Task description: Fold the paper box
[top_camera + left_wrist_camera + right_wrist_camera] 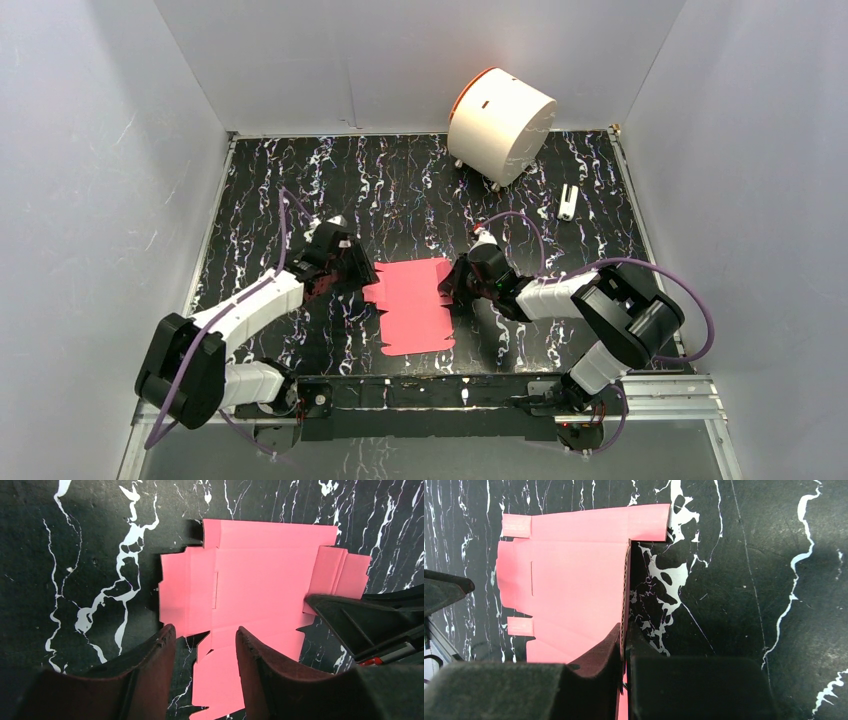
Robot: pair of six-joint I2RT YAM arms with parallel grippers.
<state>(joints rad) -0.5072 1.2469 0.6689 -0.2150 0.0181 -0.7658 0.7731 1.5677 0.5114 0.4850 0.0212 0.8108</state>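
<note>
The paper box (415,305) is a flat pink-red die-cut sheet with tabs and notches, lying on the black marbled table between the two arms. My left gripper (205,642) hovers open over the sheet's left edge (260,575), and nothing is between its fingers (162,652). In the top view the left gripper (362,270) sits at the sheet's upper left corner. My right gripper (625,632) is shut on the sheet's right side flap (626,580), which stands upright on edge. From above, the right gripper (452,287) is at the sheet's right side.
A large white cylinder with an orange rim (500,125) lies on small wheels at the back right. A small white object (568,202) rests near the right wall. White walls close in the table (300,190) on three sides.
</note>
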